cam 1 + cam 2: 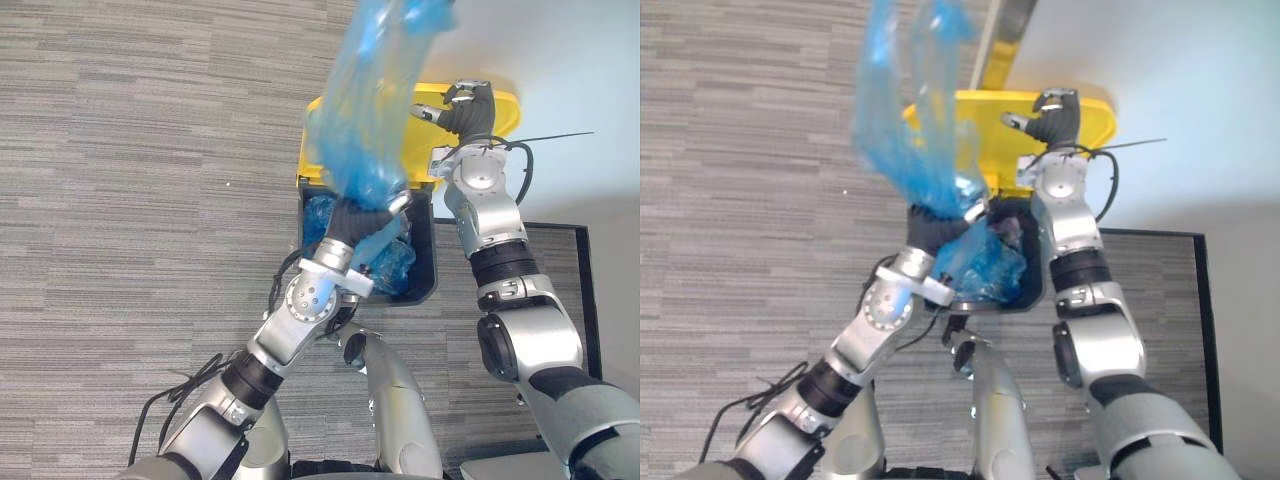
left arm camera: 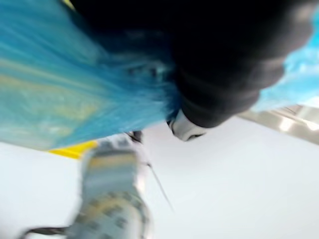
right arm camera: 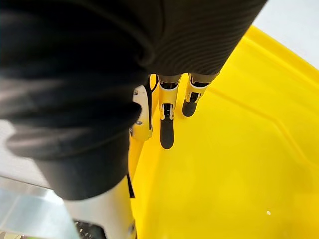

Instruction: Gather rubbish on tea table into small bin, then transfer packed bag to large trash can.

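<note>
- The left hand (image 1: pixel 362 216) is clenched round the gathered neck of the blue translucent plastic bag (image 1: pixel 375 100), directly above the mouth of the large dark trash can (image 1: pixel 430 282). Loose film flares upward from the fist, and blue plastic lies inside the can below it.
- Whether that lower blue mass is the packed end of the bag or a separate liner cannot be determined.
- The right hand (image 1: pixel 466 106) is empty in front of the flat yellow plastic lid (image 3: pixel 239 149), which stands open. Its fingers (image 3: pixel 167 130) are extended in front of the lid surface, not hooked over an edge.
- Risk: the lid appears to be restrained by contact only. A slip of the straight fingers would likely drop it onto the left wrist or the bag.
- Risk: the flared film stands across the lid. On release it may drape over the rim and leave the bag hanging partly outside.
- Risk: an off-centre release may spill contents onto the grey striped carpet (image 1: pixel 130 180).
- Risk: thin film may cling to the fingertips as the fist opens and be pulled back out.
</note>
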